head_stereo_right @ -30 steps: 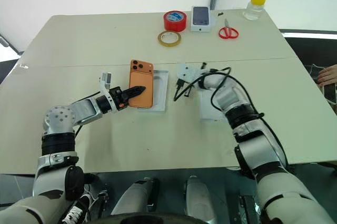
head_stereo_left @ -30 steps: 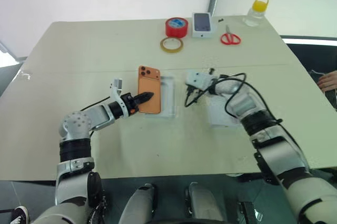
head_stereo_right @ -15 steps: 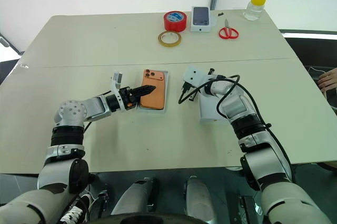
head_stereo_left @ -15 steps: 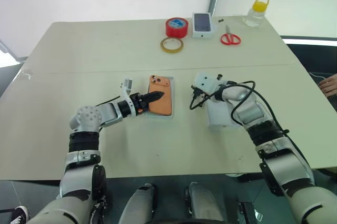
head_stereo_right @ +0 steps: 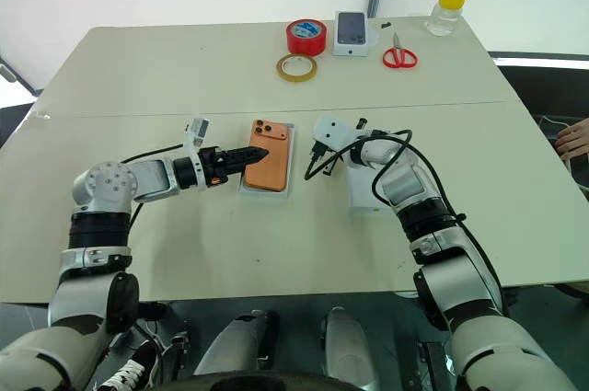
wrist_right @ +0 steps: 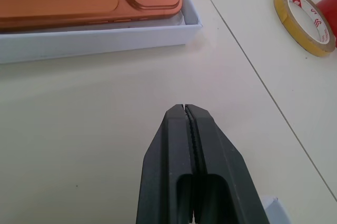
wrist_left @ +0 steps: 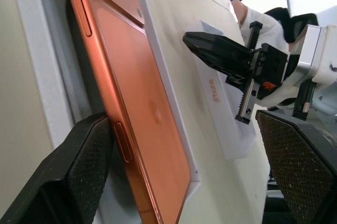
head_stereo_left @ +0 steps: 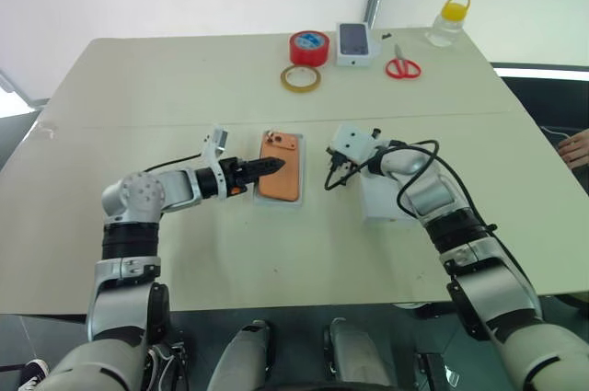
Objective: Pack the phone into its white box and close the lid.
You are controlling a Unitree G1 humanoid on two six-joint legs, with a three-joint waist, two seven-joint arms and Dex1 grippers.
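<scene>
1. The pale surface (head_stereo_left: 138,87) carries tape rolls, scissors and a small carton along its far edge.
2. The phone (head_stereo_left: 280,166) lies back-up inside the white box (wrist_left: 31,71), but I judge the packing unfinished.
3. My left hand (head_stereo_left: 267,167) is spread wide at the phone's edge, gripping nothing.
4. My right hand (wrist_right: 187,116) is pressed closed and empty, beside the box.
5. The lid (head_stereo_left: 385,200) lies under my right arm; closing remains.
</scene>
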